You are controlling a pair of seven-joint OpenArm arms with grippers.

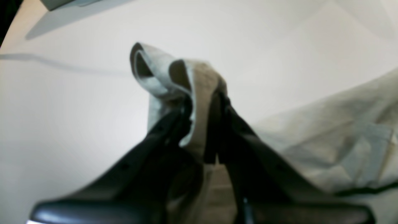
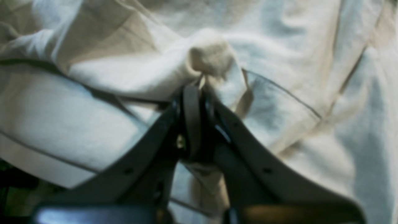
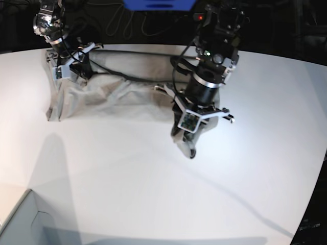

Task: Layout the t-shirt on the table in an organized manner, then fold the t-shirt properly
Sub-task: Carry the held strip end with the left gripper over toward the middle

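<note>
Both claws, left claw (image 1: 202,102) and right claw (image 2: 194,93), pinch the t-shirt (image 3: 117,94) tight (layout step); next, spread it flat on the worktop (image 3: 127,173).

The left gripper (image 1: 202,105) pinches a bunched fold of the shirt (image 1: 326,137), its dark fingers (image 1: 236,137) closed on the cloth, which curls up above the tips. The rest of the shirt trails right across the white table (image 1: 71,118). A grey box corner (image 1: 62,3) shows top left.

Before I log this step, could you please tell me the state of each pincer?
Left pincer: closed on a fold of the t-shirt.
Right pincer: closed on bunched t-shirt fabric.
</note>
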